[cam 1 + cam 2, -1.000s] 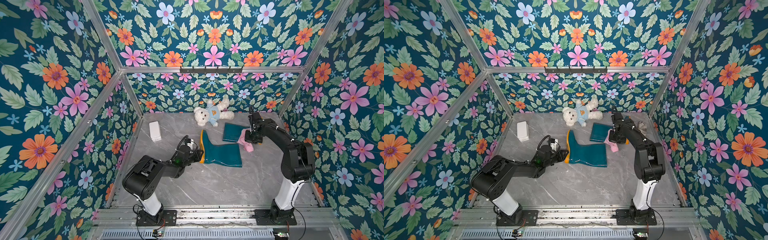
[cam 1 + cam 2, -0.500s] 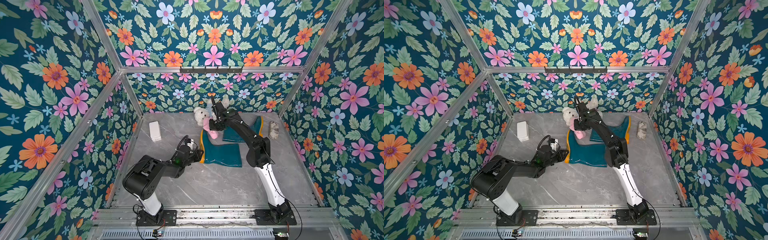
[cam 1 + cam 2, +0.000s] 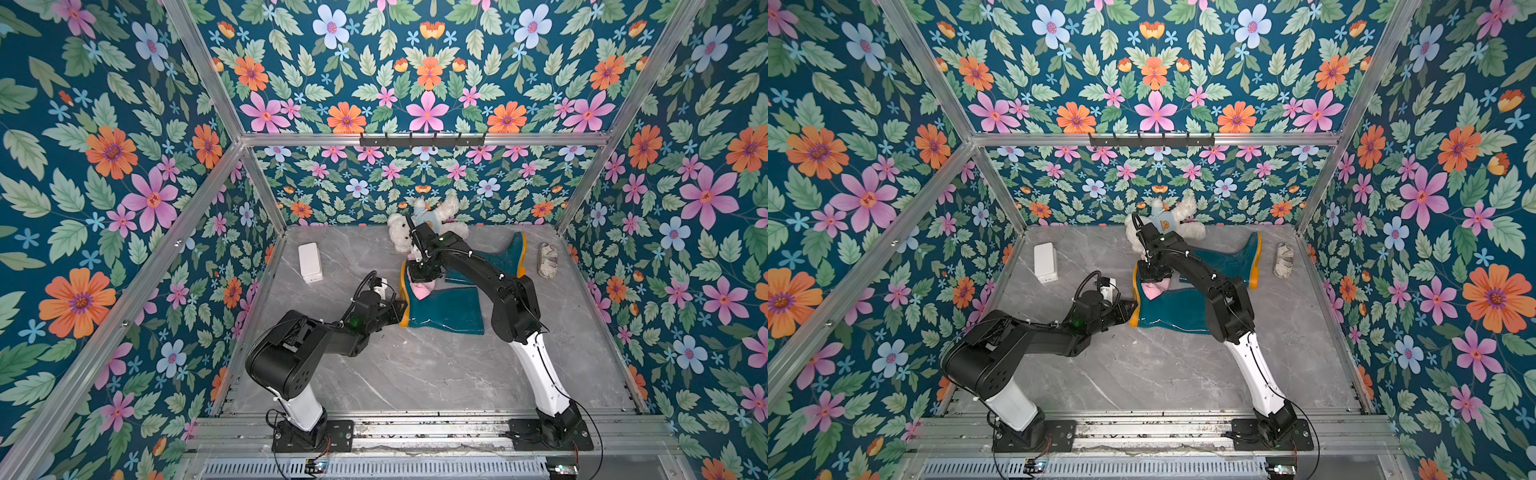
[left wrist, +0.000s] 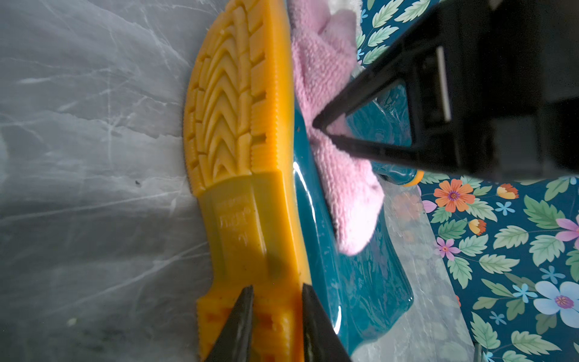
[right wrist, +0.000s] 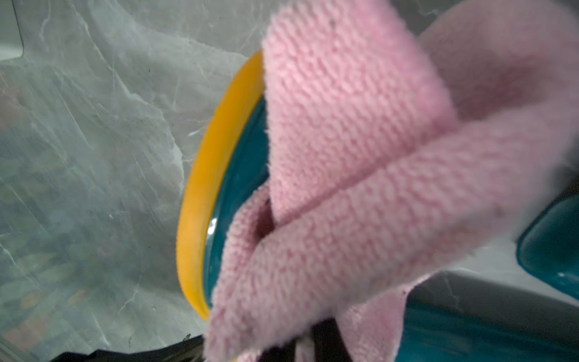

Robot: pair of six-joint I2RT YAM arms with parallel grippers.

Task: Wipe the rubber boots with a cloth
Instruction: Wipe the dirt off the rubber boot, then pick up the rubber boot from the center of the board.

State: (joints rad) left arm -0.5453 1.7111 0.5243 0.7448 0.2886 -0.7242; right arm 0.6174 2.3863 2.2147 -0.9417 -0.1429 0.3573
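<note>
While left gripper (image 4: 275, 293) clamps yellow heel of near boot (image 3: 449, 311), jaws narrowly parted around it, right gripper (image 4: 321, 125) pinches pink cloth (image 4: 326, 69), jaws tight, cloth draped on boot's foot near toe. Near boot lies on side; second boot (image 3: 505, 257) behind, beside rag bundle (image 3: 547, 259).

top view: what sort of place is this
Probably a staged robot test booth: floral wallpaper panels on an aluminium frame, a marble-look tabletop, two robot arms bolted to a front rail.

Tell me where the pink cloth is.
In both top views the cloth sits on the near boot's foot, pinched in the right gripper, near the teddy bear.
</note>
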